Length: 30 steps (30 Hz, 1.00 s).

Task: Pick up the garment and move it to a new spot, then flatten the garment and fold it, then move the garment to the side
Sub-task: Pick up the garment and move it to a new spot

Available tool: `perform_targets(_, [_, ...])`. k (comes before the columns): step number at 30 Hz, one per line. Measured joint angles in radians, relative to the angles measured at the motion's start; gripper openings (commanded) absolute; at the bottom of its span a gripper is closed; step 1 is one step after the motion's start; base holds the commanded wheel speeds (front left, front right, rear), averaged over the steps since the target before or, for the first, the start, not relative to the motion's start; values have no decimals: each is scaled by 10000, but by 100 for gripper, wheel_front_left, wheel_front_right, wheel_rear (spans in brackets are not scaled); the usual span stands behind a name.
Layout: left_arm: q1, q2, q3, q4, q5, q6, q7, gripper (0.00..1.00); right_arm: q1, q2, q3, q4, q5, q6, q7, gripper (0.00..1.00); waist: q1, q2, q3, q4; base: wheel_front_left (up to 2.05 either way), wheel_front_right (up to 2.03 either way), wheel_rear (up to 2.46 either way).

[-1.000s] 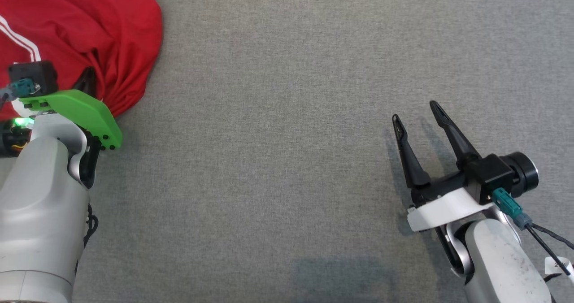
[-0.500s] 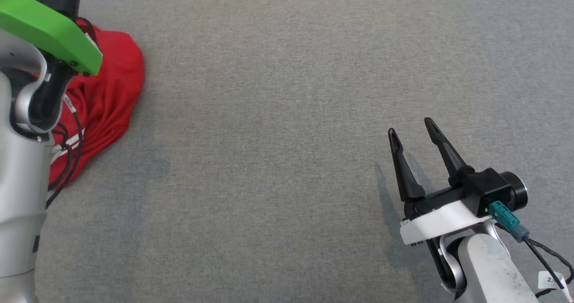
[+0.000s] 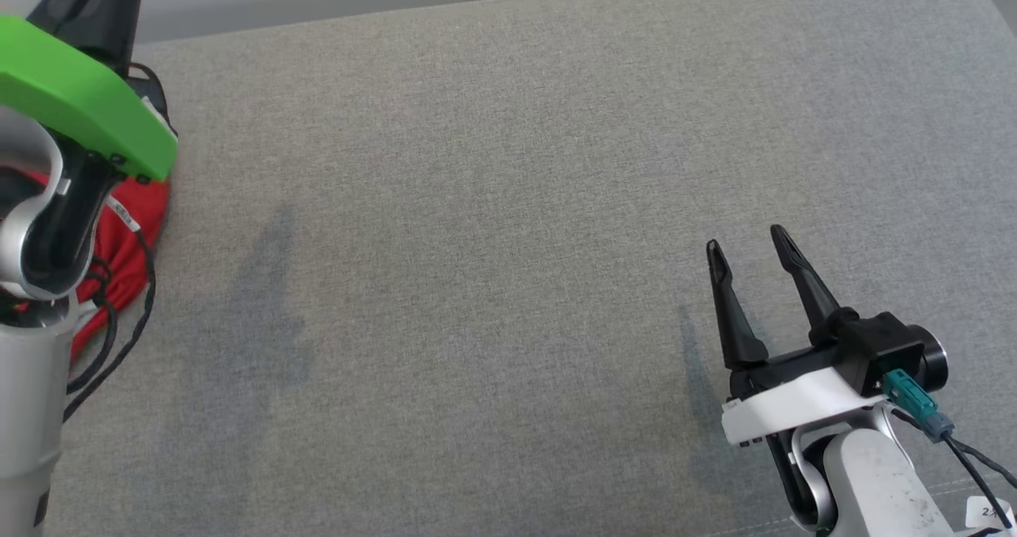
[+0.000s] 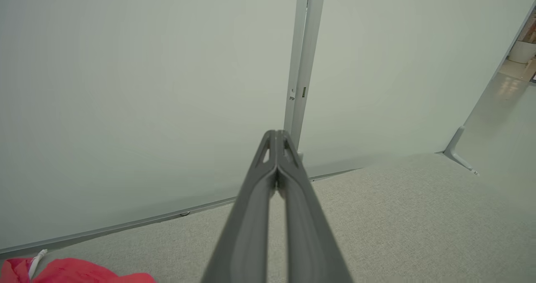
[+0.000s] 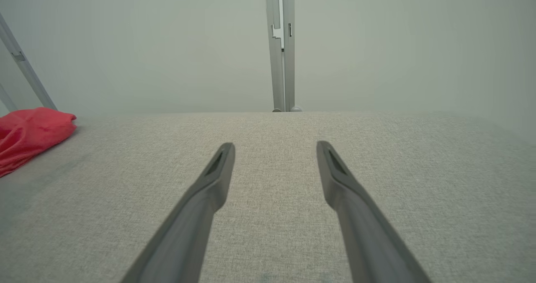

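Observation:
The red garment [image 3: 131,231] lies bunched on the grey table at the far left, mostly hidden behind my left arm. It also shows as a red heap [image 5: 29,132] in the right wrist view and as a red edge [image 4: 83,273] in the left wrist view. My left gripper [image 4: 276,137] is shut with nothing between its fingers, raised above the garment and pointing at the wall; its dark fingers [image 3: 94,5] run off the top of the head view. My right gripper [image 3: 745,241] hovers open over bare table at the lower right, far from the garment, its fingers [image 5: 217,170] spread wide.
The table [image 3: 477,243] is covered in grey fabric. Pale wall panels joined by a metal post [image 5: 280,44] stand just past its far edge. Black cables [image 3: 119,338] hang from my left wrist beside the garment.
The head camera has tilted up, so the far edge and wall now show. My left arm has risen off the garment, still shut and empty-fingered. The right gripper has stayed open in about the same place.

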<state>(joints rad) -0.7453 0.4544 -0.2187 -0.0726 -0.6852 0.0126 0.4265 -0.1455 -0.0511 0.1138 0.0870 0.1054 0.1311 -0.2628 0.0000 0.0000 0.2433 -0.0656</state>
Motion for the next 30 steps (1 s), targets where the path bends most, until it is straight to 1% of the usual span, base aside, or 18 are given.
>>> perform_targets(3, [402, -119, 44, -105, -29, 142, -270, 0, -7, 2, -8, -25, -115, 0, 0, 100, 0, 0, -76, 10, 0, 0, 0])
perform_targets(4, [549, -211, 44, -130, -35, 142, -449, 10, -9, 4, -4, -31, -153, 0, 0, 100, 0, 0, -98, 22, 0, 0, 0])
perform_targets(5, [711, -322, 21, -169, -33, 132, -681, 46, -10, 4, -4, -35, -192, 0, 0, 100, 0, 0, -122, 34, 0, 0, 0])
perform_targets(6, [915, -430, -36, -186, -33, 73, -901, 96, -10, 6, -4, -38, -221, 0, 2, 100, 0, 0, -155, 43, 0, 0, 0])
perform_targets(7, [1199, -573, -109, -161, -33, 59, -1091, 100, -6, 6, -6, -42, -257, 0, 0, 100, 0, 0, -195, 52, 0, 0, 0])
perform_targets(10, [2051, -961, -366, 19, 25, 27, -1822, 100, 56, 6, -46, -69, -382, 0, 0, 100, 0, 0, -291, 97, 0, 0, 0])
perform_targets(13, [2865, -1419, -621, 387, 288, -65, -2968, 100, 200, -8, -52, -77, -483, 0, 0, 100, 0, 0, -430, 133, 0, 0, 0])
perform_targets(15, [3455, -1569, -848, 769, 817, -79, -3877, 100, 272, -38, -82, -128, -512, 0, 0, 100, 0, 0, -555, 143, 0, 0, 0])
perform_targets(18, [4331, -1804, -1060, 1452, 1360, 100, -5037, 100, 466, -96, -136, -221, -573, 0, 2, 100, 0, 0, -758, 136, 0, 0, 0])
perform_targets(20, [4951, -2033, -1091, 1987, 1444, 268, -5825, 100, 635, -173, -148, -291, -644, 0, 0, 100, 0, 0, -928, 125, 0, 0, 0])
perform_targets(21, [5233, -2046, -1149, 2253, 1616, 305, -6159, 100, 714, -198, -167, -324, -652, 0, 0, 100, 0, 0, -1012, 119, 0, 0, 0])
perform_targets(23, [5771, -2194, -1068, 2742, 1699, 326, -6596, 100, 901, -232, -221, -395, -656, 0, 2, 100, 0, 0, -1195, 105, 0, 0, 0])
perform_targets(26, [6660, -2276, -736, 3425, 1935, 407, -6844, 100, 1224, -259, -290, -508, -698, 0, 0, 100, 0, 0, -1512, 69, 0, 0, 0])
perform_targets(27, [6932, -2347, -491, 3522, 1946, 447, -6855, 100, 1337, -257, -330, -533, -700, 0, 0, 100, 0, 0, -1612, 56, 0, 0, 0])
perform_targets(28, [7216, -2370, -240, 3448, 2186, 454, -6876, 100, 1476, -267, -382, -546, -715, 0, 0, 100, 0, 0, -1726, 42, 0, 0, 0])
perform_targets(30, [7625, -2523, 357, 3160, 2546, 382, -6893, 100, 1671, -265, -497, -558, -717, 2, 0, 100, 0, 0, -1914, 22, 0, 0, 0])
